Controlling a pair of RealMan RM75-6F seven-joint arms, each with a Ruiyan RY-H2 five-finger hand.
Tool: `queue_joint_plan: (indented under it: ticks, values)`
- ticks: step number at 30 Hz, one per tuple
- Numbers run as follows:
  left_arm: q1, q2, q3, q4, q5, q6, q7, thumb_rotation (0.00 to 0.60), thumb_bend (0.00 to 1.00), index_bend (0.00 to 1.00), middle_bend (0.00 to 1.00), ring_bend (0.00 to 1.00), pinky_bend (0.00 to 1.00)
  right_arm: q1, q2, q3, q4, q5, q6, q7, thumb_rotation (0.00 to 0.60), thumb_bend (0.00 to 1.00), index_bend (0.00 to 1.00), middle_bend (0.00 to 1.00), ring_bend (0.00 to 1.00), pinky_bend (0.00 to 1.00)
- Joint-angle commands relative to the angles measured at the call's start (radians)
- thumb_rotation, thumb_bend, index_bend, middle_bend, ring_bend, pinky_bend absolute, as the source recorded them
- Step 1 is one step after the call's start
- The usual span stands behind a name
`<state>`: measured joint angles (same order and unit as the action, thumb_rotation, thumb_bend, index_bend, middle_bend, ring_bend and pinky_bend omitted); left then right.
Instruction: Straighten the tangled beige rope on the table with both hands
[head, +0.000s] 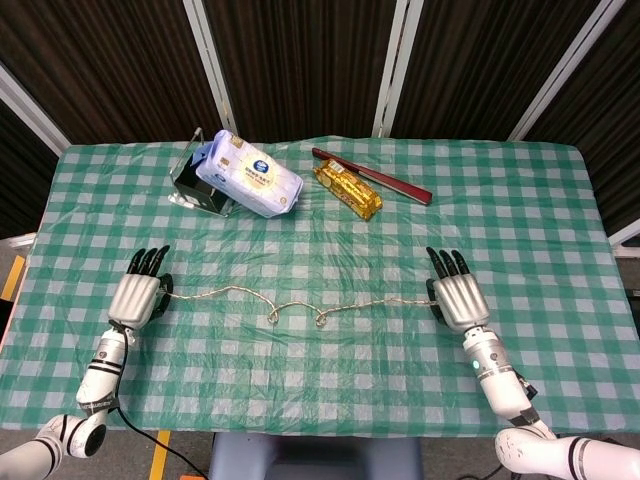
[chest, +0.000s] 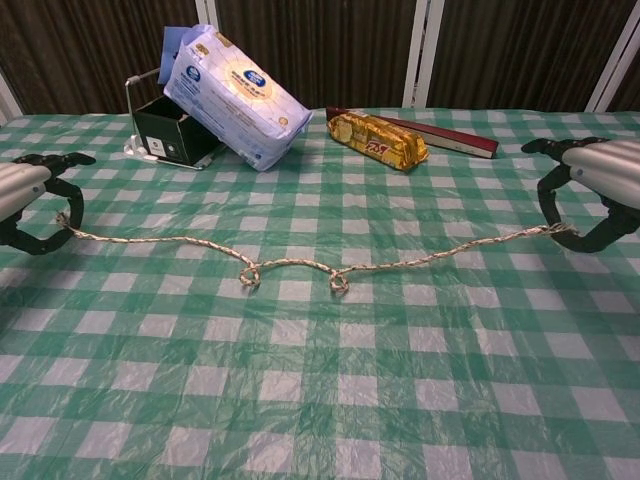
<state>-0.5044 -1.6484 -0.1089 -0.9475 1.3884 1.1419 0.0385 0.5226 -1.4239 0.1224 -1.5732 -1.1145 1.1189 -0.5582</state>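
Note:
The beige rope (head: 300, 303) (chest: 300, 265) lies stretched across the green checked tablecloth, with two small kinks near its middle. My left hand (head: 136, 296) (chest: 25, 200) pinches the rope's left end at the table's left side. My right hand (head: 457, 300) (chest: 595, 185) pinches the right end, far out to the right. Both hands lie palm down just above the cloth, and the rope runs almost straight between them.
At the back left, a blue-white tissue pack (head: 248, 184) leans on a black holder (head: 195, 190). A gold snack packet (head: 347, 188) and a dark red flat box (head: 385, 183) lie at the back centre. The tablecloth (head: 520, 210) spreads to the right.

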Motion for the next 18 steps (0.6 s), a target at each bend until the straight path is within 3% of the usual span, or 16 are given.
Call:
queue_joint_plan:
  ticks: [1, 7, 18]
  values:
    - [0.006, 0.005, -0.003, 0.006, -0.008, 0.002, 0.005, 0.6, 0.47, 0.64, 0.0, 0.0, 0.0, -0.027, 0.035, -0.018, 0.015, -0.012, 0.011, 0.039, 0.6, 0.56, 0.82, 0.06, 0.0, 0.0]
    - [0.026, 0.023, -0.004, 0.02, -0.029, 0.0, 0.012, 0.6, 0.47, 0.64, 0.0, 0.0, 0.0, -0.094, 0.103, -0.047, 0.083, -0.037, 0.027, 0.179, 0.6, 0.56, 0.82, 0.06, 0.0, 0.0]
    - [0.032, 0.015, 0.0, 0.04, -0.036, -0.019, 0.018, 0.6, 0.47, 0.65, 0.0, 0.0, 0.0, -0.142, 0.118, -0.055, 0.19, -0.047, 0.01, 0.303, 0.6, 0.56, 0.82, 0.06, 0.0, 0.0]
